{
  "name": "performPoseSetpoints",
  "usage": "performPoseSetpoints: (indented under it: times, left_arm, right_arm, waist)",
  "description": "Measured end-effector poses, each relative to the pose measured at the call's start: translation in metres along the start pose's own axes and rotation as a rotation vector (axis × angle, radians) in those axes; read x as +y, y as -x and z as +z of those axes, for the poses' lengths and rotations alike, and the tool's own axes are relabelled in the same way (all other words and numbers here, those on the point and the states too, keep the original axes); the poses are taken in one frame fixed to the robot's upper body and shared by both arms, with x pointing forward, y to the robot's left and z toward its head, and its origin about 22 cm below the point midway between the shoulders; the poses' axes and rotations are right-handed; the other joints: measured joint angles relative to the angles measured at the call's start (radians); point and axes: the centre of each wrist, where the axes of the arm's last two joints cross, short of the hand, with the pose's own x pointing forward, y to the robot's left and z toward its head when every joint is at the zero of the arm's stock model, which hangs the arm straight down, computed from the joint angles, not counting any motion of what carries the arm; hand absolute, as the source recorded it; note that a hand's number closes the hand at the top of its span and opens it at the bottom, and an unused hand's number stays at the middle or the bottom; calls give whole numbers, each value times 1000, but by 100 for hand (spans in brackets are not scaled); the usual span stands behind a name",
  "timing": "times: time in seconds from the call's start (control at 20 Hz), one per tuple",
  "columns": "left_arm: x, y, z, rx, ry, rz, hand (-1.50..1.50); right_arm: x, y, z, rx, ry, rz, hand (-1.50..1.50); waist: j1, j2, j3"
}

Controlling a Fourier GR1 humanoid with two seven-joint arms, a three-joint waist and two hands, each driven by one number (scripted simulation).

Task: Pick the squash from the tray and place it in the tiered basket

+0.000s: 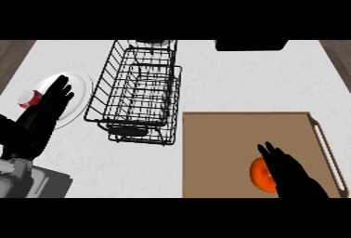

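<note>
Head view of the counter, reach phase. My right hand enters from the 5 o'clock edge and lies over the tray, its fingers straight and extended, not yet curled. The squash, an orange rounded body, sits on the tray toward 4 o'clock; the hand covers its right side, and I cannot tell whether the fingers are touching it or hovering just above. The tiered basket, a black wire frame, stands at 11 o'clock from the tray, just beside the tray's upper left corner. My left hand rests open at 9 o'clock, fingers straight, over a white plate that carries a small red and white object.

I judge the step in hand to be the approach to the grasp: nothing is held, and the squash has not left the tray. The next move calls for closing the fingers round the squash, lifting it off the tray, and carrying it toward 11 o'clock over the basket's rim.
</note>
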Motion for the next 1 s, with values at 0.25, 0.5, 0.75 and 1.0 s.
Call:
performPoseSetpoints:
  times: [0.25,0.5,0.75,1.0]
  left_arm:
    - [2,1,4,-7,4,7,0]
    - [2,2,3,1,-3,6,0]
    - [5,5,6,-8,-4,5,0]
    - [3,4,4,-1,-3,4,0]
  right_arm:
    - [19,3,-18,30,13,22,-150]
    - [31,8,-29,48,59,51,-150]
    - [37,19,-40,54,106,66,-150]
    - [42,23,-48,69,41,90,150]
  waist:
    - [2,-1,2]
    - [-3,0,1]
    - [-2,-1,2]
    - [-2,0,1]
